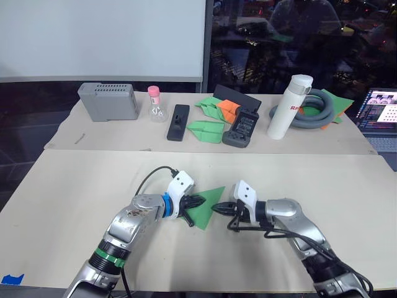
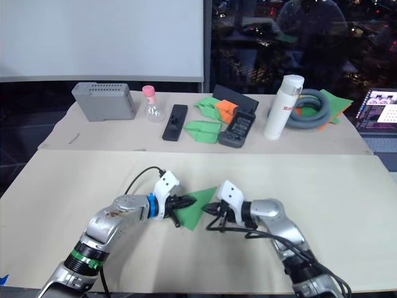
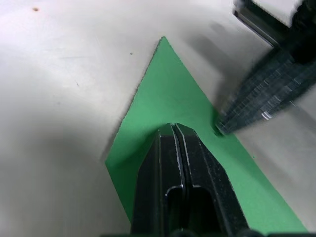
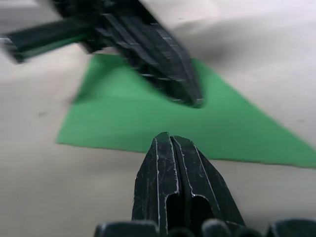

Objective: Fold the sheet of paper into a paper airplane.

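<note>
The bright green sheet of paper (image 1: 206,212) lies flat on the near table, folded to a pointed triangular wedge, the paper airplane shape, with its tip toward the far right. My left gripper (image 1: 200,202) is shut, and its closed fingertips rest on top of the paper near its middle (image 3: 168,98). My right gripper (image 1: 217,208) is shut too, pointing at the left one, its tip at the paper's right edge. In the right wrist view that tip (image 4: 165,136) sits just at the paper's (image 4: 148,118) border.
On the far table stand a grey box (image 1: 108,100), a pink-capped flask (image 1: 157,105), a black remote (image 1: 178,121), green paper darts (image 1: 206,130) with an orange one (image 1: 228,107), a black controller (image 1: 242,127), a white bottle (image 1: 288,105), a grey hose (image 1: 313,112) and a laptop (image 1: 379,115).
</note>
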